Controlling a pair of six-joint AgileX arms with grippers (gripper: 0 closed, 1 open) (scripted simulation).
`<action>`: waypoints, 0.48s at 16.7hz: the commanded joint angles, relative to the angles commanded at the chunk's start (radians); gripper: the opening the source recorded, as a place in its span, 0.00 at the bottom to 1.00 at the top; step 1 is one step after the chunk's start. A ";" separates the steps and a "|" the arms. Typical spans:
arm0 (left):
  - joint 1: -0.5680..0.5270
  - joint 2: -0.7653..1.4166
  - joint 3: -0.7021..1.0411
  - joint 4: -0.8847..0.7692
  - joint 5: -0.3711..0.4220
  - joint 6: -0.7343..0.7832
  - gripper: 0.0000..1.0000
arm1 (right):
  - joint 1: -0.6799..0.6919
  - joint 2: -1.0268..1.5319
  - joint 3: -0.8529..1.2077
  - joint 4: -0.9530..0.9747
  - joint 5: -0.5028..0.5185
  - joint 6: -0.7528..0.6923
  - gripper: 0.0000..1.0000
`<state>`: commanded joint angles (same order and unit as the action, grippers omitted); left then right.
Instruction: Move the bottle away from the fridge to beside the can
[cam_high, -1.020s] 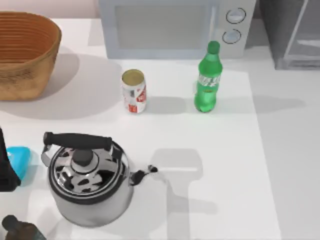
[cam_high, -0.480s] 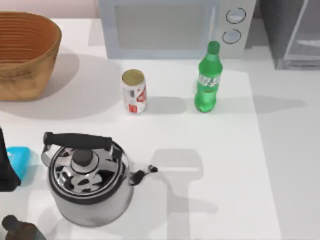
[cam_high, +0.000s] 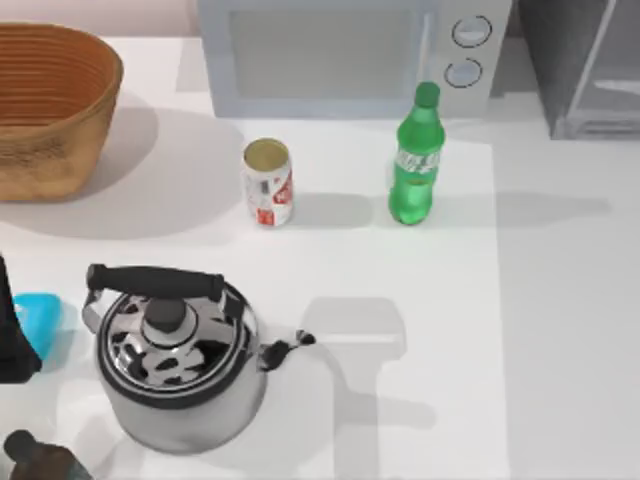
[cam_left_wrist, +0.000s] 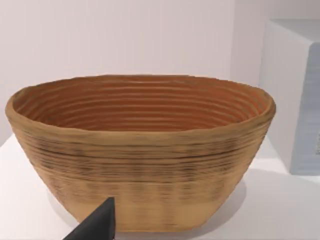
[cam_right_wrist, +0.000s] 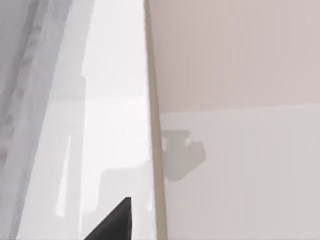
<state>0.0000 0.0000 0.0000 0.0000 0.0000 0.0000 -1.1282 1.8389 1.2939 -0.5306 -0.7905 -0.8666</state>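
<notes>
A: Where are the grippers, and how do their fingers stand?

B: The left gripper (cam_left_wrist: 95, 225) is a dark wedge tip low in the left wrist view, in front of the basket; the left arm (cam_high: 12, 330) sits at the table's left edge in the top view. The right gripper (cam_right_wrist: 112, 222) is a dark tip in the right wrist view, over the table edge by a pale wall. Whether either pair of fingers is wide or narrow cannot be told.

A: And the bottle?

B: The bottle (cam_high: 416, 160) stands upright on the table, free of any gripper. It is green translucent plastic with a green screw cap and a white-green label band round its middle, narrow at the neck and fuller below. It is just in front of the microwave's knob panel, to the left of the fridge (cam_high: 585, 65).

A: The can?

B: The can (cam_high: 268, 183), a small white and red cylinder with a dull gold top, stands upright to the bottle's left, a gap of bare table between them.

A: What else?

B: A light grey microwave (cam_high: 350, 55) behind both. A ribbed, woven, oval basket (cam_high: 55, 105) at the far left. A shiny steel kettle (cam_high: 175, 360) with a black handle nearer the front. A blue object (cam_high: 38, 318) and a dark brown bottle top (cam_high: 30, 455) at the left edge. The table (cam_high: 450, 350) is smooth white, the wall pale pink.
</notes>
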 joint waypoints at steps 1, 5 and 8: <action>0.000 0.000 0.000 0.000 0.000 0.000 1.00 | 0.048 -0.002 -0.001 0.065 0.012 0.067 1.00; 0.000 0.000 0.000 0.000 0.000 0.000 1.00 | 0.184 -0.011 -0.002 0.228 0.044 0.232 1.00; 0.000 0.000 0.000 0.000 0.000 0.000 1.00 | 0.201 -0.013 -0.003 0.246 0.048 0.250 1.00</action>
<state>0.0000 0.0000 0.0000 0.0000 0.0000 0.0000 -0.9272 1.8263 1.2912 -0.2843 -0.7421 -0.6161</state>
